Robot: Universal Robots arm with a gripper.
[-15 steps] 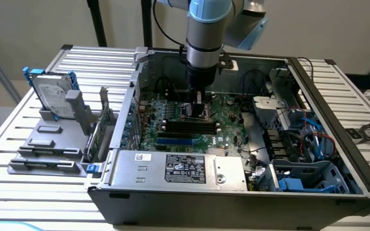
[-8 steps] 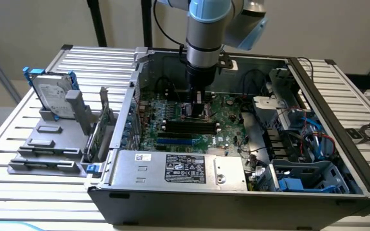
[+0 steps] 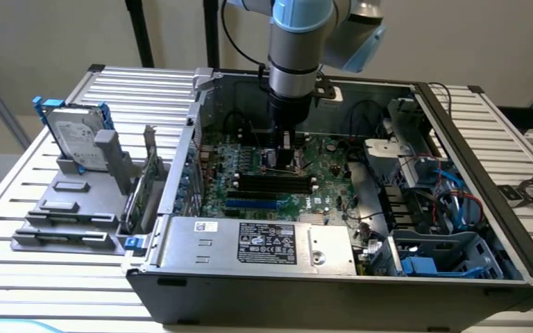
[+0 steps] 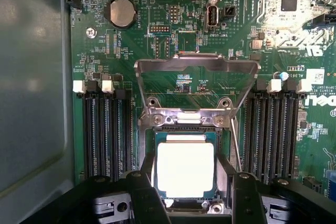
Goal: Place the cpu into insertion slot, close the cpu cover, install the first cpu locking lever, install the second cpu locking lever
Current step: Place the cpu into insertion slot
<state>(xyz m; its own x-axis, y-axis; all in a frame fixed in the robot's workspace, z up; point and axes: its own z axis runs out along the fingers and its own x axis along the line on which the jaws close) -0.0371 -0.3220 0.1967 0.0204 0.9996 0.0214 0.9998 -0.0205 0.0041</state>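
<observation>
1. Overhead, a robot arm reaches straight down into an open desktop computer case (image 3: 341,298) that lies on its side on a slatted metal table (image 3: 109,83).
2. Its claw (image 3: 283,161) hangs low over the green motherboard (image 3: 332,173), near the middle of the case.
3. Seen from the wrist camera, the claw (image 4: 186,161) is spread wide. Its two dark fingers (image 4: 142,182) stand one on each side of the cpu (image 4: 185,174), just beside its edges. I cannot tell whether they touch it.
4. The cpu lies flat, silvery top up, in the insertion slot (image 4: 184,129) - the black socket between two banks of long black memory slots (image 4: 105,129).
5. The cpu cover (image 4: 197,65), a thin metal frame with a window, is swung open away from the socket, so the green board shows through it.
6. A thin metal lever rod (image 4: 237,150) runs along one side of the socket.
7. Elsewhere in the case, a silver power supply box (image 3: 257,243) sits by the near wall - and on the exterior view's left a hard drive (image 3: 70,135) stands upright in a grey fixture on the table.
</observation>
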